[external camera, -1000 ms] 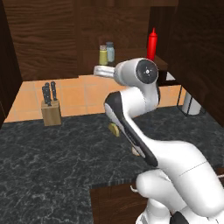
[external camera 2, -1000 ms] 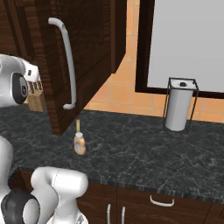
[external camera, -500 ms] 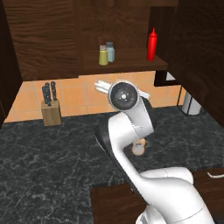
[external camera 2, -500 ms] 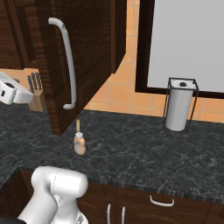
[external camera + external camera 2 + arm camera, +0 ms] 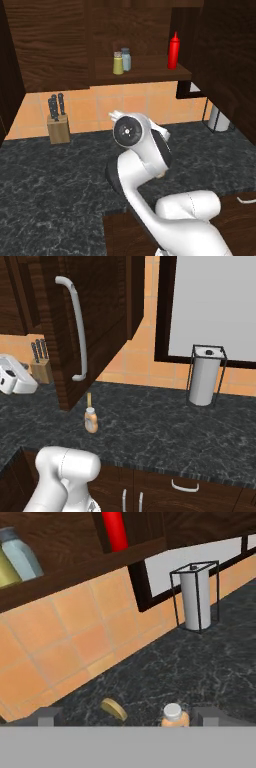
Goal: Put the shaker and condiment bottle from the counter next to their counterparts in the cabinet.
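i'm looking at a black stone counter (image 5: 165, 431) with white marbled veins, backed by orange tiles (image 5: 125, 107). above it hangs the dark brown wooden cabinet (image 5: 55, 50), its door (image 5: 95, 316) swung open toward the right base camera, a long pale curved handle (image 5: 77, 331) running down it. a window with a dark frame (image 5: 162, 311) sits to the right of the cabinet in that view.

the condiment bottle (image 5: 91, 420) stands upright on the counter just below the open door's lower edge: squat, pale orange, with a whitish band; a white cap shows there, while the hand view shows a light grey cap (image 5: 173, 711). in the hand view it sits at the bottom edge, between my fingertips (image 5: 46, 716), which stand wide apart with nothing clamped in them, so the gripper (image 5: 127, 718) is open. a small flat yellowish disc (image 5: 114, 708) lies on the counter just left of the bottle there; i cannot tell what it is.

the shaker (image 5: 118, 63), yellow-green with a silvery cap, is on the cabinet shelf (image 5: 150, 75), touching or just beside the pale blue-grey shaker (image 5: 126, 59).

count: 2 shakers on the shelf, 1 tall red squeeze bottle (image 5: 173, 51) well to their right on the same shelf, 1 orange bottle on the counter, 1 knife block (image 5: 58, 127) with dark handles against the tiles, 1 paper towel roll in a black wire holder (image 5: 205, 376) below the window.
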